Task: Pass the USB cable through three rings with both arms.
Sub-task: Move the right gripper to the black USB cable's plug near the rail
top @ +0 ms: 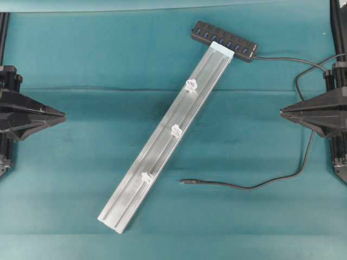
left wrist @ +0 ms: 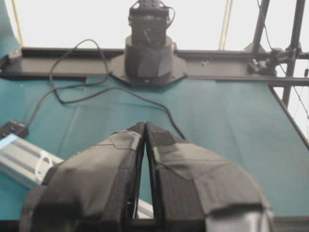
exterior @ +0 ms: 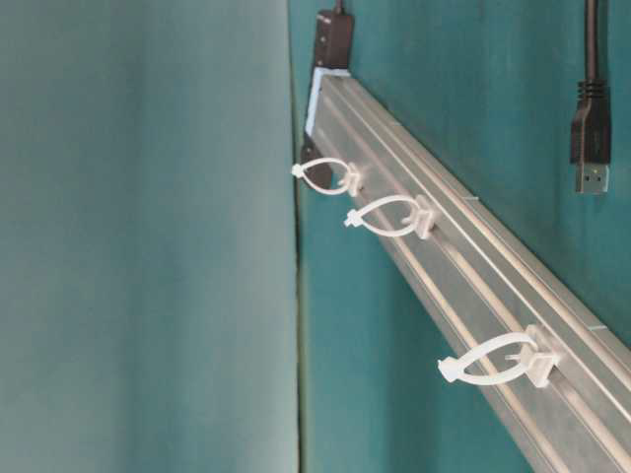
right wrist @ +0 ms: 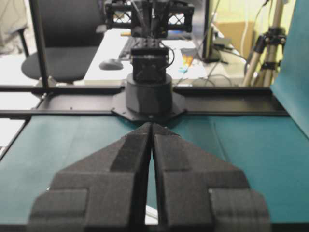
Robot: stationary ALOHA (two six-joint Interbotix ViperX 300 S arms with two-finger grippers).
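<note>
A: Two arms sit at the edges of the teal cloth (top: pixel 81 162), the biggest thing in the overhead view. What lies on it?

B: A long silver rail (top: pixel 162 146) runs diagonally, from about 7 o'clock up toward 1 o'clock. Its upper end touches the black hub bar (top: pixel 223 41).

A: And the grippers?

B: The left gripper (top: pixel 64 115) sits at 9 o'clock, tip pointing inward; its own wrist view shows the padded fingers (left wrist: pixel 96 174) pressed together at the tip, clenched on nothing. The right gripper (top: pixel 282 112) sits at 3 o'clock, likewise clamped closed and empty, with its foam fingers (right wrist: pixel 193 179) meeting at the point. Both are well apart from the rail.

A: Where is the USB cable?

B: The USB cable (top: pixel 255 187) leaves the hub's right end, loops past the right gripper, and curves back across the cloth toward 5 o'clock. It lies loose on the cloth.

A: The rings?

B: The three rings (top: pixel 176 130) are spaced along the rail, white loops standing off it. No cable passes through any of them.

A: Smallest thing?

B: The plug (top: pixel 188 182), to the right of the rail, near the lowest ring but apart from it.
</note>
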